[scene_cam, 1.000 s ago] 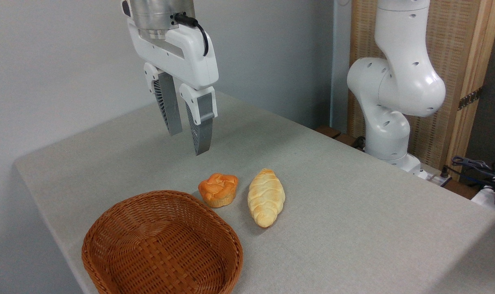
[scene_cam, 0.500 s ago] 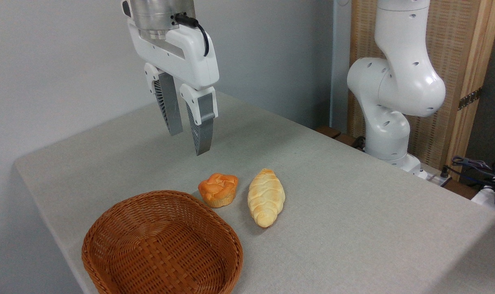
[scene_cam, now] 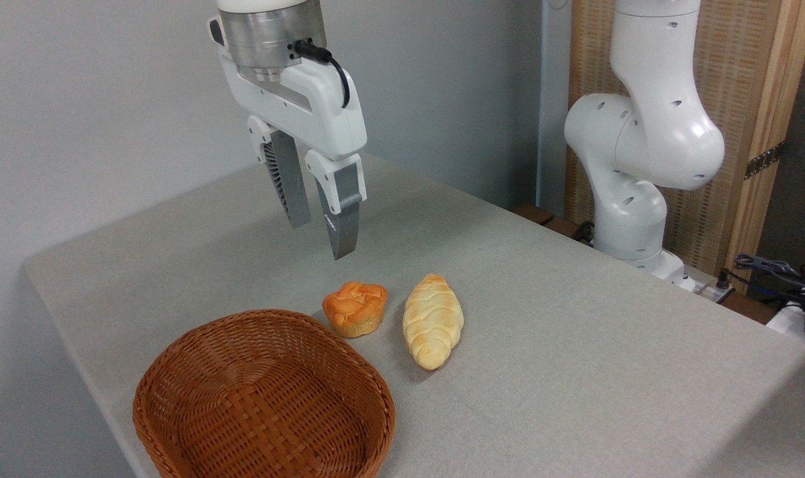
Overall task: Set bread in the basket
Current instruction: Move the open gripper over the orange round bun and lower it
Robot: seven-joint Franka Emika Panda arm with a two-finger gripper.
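Camera view: the bread (scene_cam: 355, 308), a small orange-golden bun with a swirled top, sits on the grey table (scene_cam: 575, 345), just beside the far rim of the basket (scene_cam: 263, 398) and apart from it by a narrow gap. On its other side, close but not touching, lies a longer pale braided loaf (scene_cam: 433, 321). The basket, wide and woven of reddish-brown wicker, holds nothing.

Above and slightly behind the bun hangs the end effector (scene_cam: 321, 226), fingers pointing down, fully open and holding nothing. It is well clear of the bun.

By my judgement the step in hand is the approach, with no grasp begun. The next move calls for centring the fingers over the bun and descending so they straddle it without nudging the braided loaf or the basket rim. The bun looks soft, so a gentle squeeze should do.
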